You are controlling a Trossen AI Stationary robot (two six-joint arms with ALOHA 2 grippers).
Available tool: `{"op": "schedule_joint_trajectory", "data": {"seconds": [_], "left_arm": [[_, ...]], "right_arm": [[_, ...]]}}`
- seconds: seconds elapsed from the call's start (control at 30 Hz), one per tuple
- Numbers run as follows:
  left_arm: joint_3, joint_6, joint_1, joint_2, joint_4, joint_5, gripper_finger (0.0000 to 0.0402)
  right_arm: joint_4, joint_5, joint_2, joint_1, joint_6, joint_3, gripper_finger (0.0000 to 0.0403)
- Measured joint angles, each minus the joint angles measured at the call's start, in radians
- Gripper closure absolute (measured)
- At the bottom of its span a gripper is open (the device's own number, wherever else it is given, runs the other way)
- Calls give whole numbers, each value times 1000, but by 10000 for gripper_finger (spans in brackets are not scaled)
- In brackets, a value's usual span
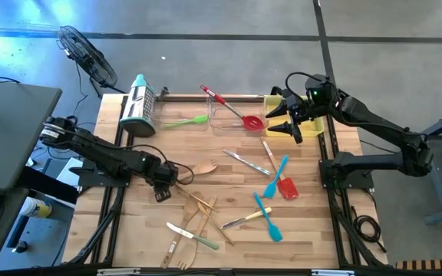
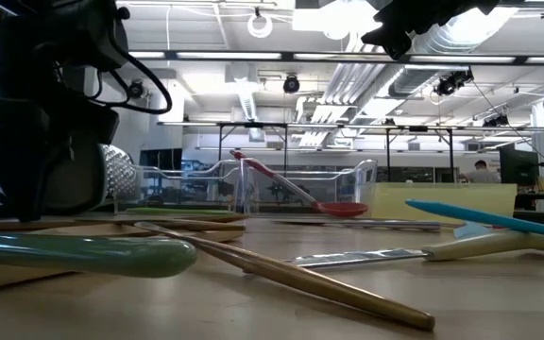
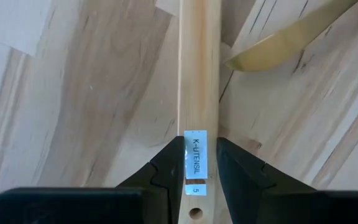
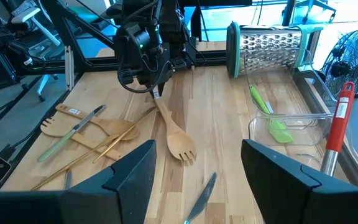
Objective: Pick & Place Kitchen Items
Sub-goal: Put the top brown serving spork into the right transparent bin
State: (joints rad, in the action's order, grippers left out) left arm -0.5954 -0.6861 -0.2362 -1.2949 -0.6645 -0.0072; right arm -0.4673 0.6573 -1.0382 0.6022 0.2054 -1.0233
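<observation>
While most slim utensils (image 1: 271, 201) are lying loose on the wooden table (image 1: 313, 230), we are lowering our part-open left gripper (image 1: 167, 178) over a pale wooden fork (image 1: 199, 169) mid-table; our right gripper (image 1: 290, 119) is hovering, fingers apart, over the yellow tray (image 1: 271, 101).

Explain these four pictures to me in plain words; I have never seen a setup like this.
Two dark robot arms work at a wooden table. One camera looks straight down, one sits at table level, and one rides on each wrist. Scattered on the table are spatulas, wooden spoons and small knives, with a steel grater and a clear tray at the far edge. The left gripper is part open around the handle of a wooden fork lying on the table. The right gripper hangs open and empty above a yellow tray.
</observation>
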Motion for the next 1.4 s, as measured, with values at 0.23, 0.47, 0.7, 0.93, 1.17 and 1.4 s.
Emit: {"op": "schedule_joint_trajectory", "data": {"seconds": [0.23, 0.47, 0.7, 0.93, 1.17, 1.4], "left_arm": [[31, 0, 0, 1, 40, -19, 313], [32, 0, 0, -1, 80, 2, 313], [33, 1, 0, -2, 97, 16, 313], [34, 0, 0, -2, 101, 22, 313], [35, -30, 0, -3, 108, 24, 303], [34, -33, 0, -3, 113, 31, 263]], "right_arm": [[0, 0, 0, 0, 0, 0, 174], [0, -3, 0, 0, 0, 0, 174], [0, -4, 0, 0, 0, 0, 174], [0, -4, 0, 0, 1, 0, 174], [0, -4, 0, 0, 1, 0, 174], [0, -5, 0, 0, 9, 0, 174]]}}
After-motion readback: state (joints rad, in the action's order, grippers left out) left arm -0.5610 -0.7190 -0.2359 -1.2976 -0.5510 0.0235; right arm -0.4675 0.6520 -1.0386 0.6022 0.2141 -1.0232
